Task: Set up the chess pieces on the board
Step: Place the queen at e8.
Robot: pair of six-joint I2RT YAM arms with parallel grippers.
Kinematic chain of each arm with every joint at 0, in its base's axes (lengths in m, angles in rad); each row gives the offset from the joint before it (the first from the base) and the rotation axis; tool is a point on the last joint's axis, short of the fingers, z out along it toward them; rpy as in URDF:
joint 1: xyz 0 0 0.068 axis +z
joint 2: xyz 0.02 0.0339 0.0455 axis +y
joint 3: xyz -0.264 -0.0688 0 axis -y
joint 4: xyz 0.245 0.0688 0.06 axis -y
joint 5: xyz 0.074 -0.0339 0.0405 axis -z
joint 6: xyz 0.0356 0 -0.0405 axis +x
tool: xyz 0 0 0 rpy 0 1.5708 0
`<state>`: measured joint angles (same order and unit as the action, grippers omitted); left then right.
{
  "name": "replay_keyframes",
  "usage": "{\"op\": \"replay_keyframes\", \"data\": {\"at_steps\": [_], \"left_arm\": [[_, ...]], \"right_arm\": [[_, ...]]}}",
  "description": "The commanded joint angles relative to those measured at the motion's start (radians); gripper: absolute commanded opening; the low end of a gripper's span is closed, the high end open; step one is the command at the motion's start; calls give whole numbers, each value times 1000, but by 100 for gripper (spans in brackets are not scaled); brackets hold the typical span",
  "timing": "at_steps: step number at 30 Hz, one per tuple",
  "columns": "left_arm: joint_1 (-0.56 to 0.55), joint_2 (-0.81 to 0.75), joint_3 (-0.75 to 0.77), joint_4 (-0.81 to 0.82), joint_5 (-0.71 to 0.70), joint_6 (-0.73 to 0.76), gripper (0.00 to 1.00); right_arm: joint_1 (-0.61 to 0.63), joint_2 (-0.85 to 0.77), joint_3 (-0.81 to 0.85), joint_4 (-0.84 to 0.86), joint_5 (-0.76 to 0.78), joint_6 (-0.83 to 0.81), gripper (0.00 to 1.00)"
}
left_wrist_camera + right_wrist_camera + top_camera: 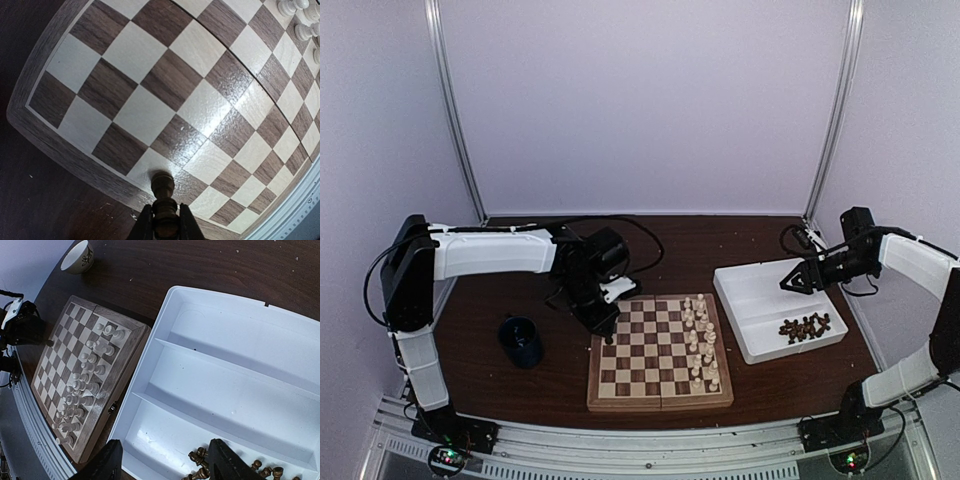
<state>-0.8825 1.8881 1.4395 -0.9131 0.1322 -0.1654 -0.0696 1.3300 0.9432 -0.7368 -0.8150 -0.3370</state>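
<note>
The board (655, 355) lies at the table's middle, with several cream pieces (700, 340) in two columns along its right side. My left gripper (603, 318) hangs over the middle of the board's left edge, shut on a dark brown piece (164, 200) held just above an edge square. The board's squares (165, 85) fill the left wrist view. My right gripper (798, 282) is open over the white tray (760, 300). A heap of dark brown pieces (807, 327) lies in the tray's near compartment, also showing in the right wrist view (200, 465) between my fingers (107, 462).
A dark blue cup (522, 340) stands left of the board. The tray's other compartments (235, 370) hold nothing. White walls and metal posts close the back and sides. A metal rail (640, 450) runs along the near edge.
</note>
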Motion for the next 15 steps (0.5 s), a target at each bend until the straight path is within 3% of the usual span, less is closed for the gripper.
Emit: {"op": "replay_keyframes", "data": {"at_steps": [1, 15], "left_arm": [[7, -39, -9, 16, -1, 11, 6], [7, -17, -1, 28, -2, 11, 6]], "right_arm": [[-6, 4, 11, -4, -24, -9, 63], [-6, 9, 11, -5, -20, -9, 63]]}}
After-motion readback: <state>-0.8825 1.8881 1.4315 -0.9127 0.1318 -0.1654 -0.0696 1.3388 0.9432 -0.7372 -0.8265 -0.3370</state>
